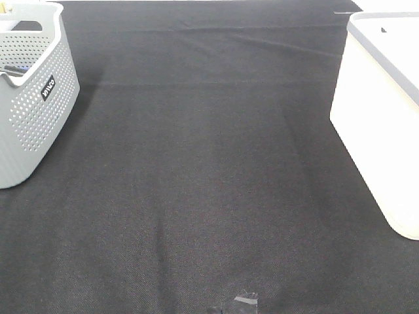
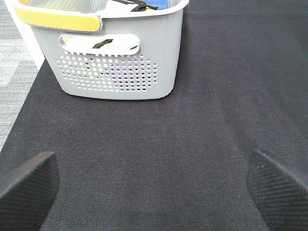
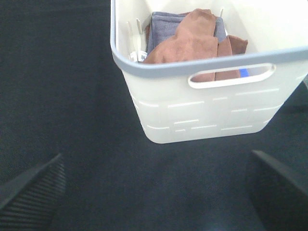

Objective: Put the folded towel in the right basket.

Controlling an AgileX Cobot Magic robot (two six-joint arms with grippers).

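The right basket [image 1: 383,124] is white with a grey rim and stands at the right edge of the table. In the right wrist view the right basket [image 3: 211,113] holds a brown towel [image 3: 192,41] lying over a folded grey-blue towel [image 3: 161,29]. My right gripper [image 3: 154,187] is open and empty, above the black cloth in front of this basket. My left gripper [image 2: 154,180] is open and empty, above the cloth in front of the grey basket. Neither gripper shows in the exterior high view.
A grey perforated basket [image 1: 33,98] with a yellow handle [image 2: 57,20] stands at the left and holds several items. A black cloth [image 1: 209,196] covers the table. A bit of tape [image 1: 245,301] lies near the front edge.
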